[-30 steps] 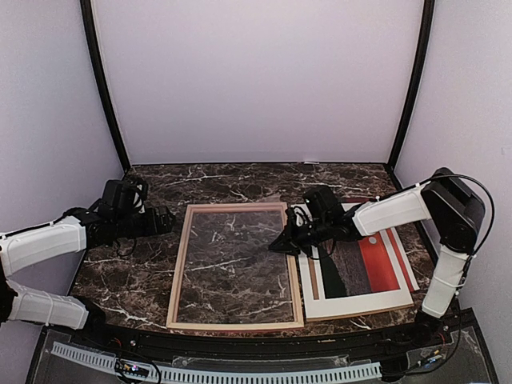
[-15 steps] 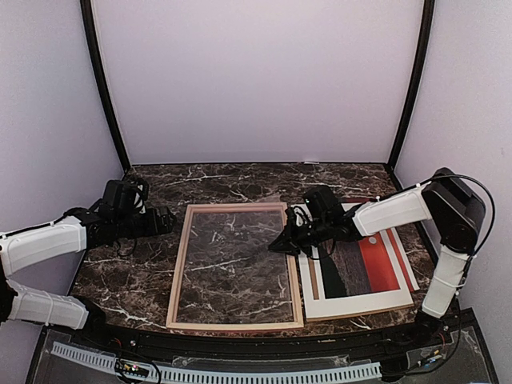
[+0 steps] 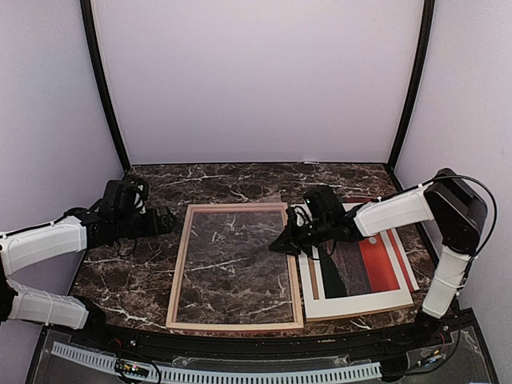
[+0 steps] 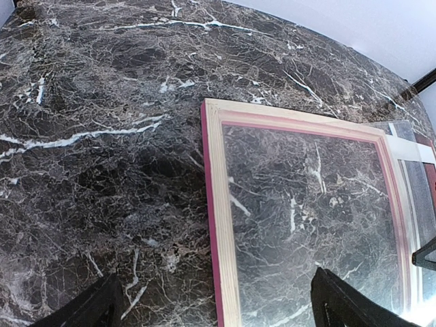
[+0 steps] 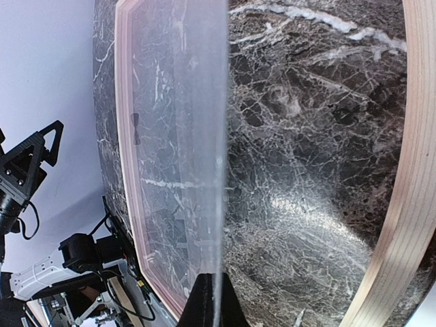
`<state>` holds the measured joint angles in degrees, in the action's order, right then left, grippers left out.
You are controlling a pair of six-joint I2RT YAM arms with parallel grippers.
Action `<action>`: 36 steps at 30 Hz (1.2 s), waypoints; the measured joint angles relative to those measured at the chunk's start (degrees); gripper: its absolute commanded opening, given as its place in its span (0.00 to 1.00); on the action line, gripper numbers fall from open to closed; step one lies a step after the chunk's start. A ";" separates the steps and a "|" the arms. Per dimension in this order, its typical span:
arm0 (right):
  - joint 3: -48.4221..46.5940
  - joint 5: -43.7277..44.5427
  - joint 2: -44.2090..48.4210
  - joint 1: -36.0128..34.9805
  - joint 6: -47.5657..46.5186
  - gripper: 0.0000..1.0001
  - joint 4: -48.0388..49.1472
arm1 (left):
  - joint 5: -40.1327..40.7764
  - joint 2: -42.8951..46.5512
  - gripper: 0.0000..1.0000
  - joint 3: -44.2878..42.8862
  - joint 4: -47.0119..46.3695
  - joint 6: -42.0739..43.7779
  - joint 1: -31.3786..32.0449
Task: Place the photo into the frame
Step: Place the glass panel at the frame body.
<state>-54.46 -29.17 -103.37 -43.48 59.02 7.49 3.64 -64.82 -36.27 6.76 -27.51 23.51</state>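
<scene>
Across the middle of the dark, white-veined marble table [image 3: 136,272] lies the thin rectangular wooden frame [image 3: 180,272], pale back up. The red-orange sunset print [image 3: 378,264] rests face up by the right edge. The jaws of the right arm [image 3: 392,210] clamp a clear pane [image 5: 177,136] over the frame, while the jaws of the left arm [image 3: 44,244] gape apart near the left edge. Pale lilac walls [image 3: 256,80] surround the table.

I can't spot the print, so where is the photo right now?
In the top view, the photo lies flat on the right side of the table, just right of the frame and partly under the right arm.
</scene>
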 measured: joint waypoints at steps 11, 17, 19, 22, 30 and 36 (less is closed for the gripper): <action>0.17 0.31 0.00 -0.02 0.00 0.00 0.00 | 0.00 0.00 0.99 0.00 -0.02 -0.04 0.04; 0.31 0.50 0.15 -0.09 0.00 0.00 0.00 | 0.00 0.00 0.99 0.00 -0.02 -0.07 0.17; 0.44 0.61 0.44 -0.17 0.02 0.00 -0.02 | 0.00 0.00 0.99 0.00 -0.02 -0.09 0.17; 0.48 0.79 0.83 -0.37 0.00 0.00 0.02 | 0.00 0.00 0.99 0.00 -0.04 -0.09 0.20; 0.48 0.94 0.85 -0.42 0.02 0.00 -0.04 | 0.00 -0.02 0.99 0.00 -0.13 -0.11 0.28; 0.48 1.18 0.85 -0.59 0.09 0.00 -0.02 | -0.02 -0.39 0.99 0.00 -0.76 -0.11 0.31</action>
<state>-53.98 -27.99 -102.52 -44.07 59.11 7.46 3.62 -65.21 -36.27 6.00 -27.62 23.81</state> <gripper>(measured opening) 0.006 0.989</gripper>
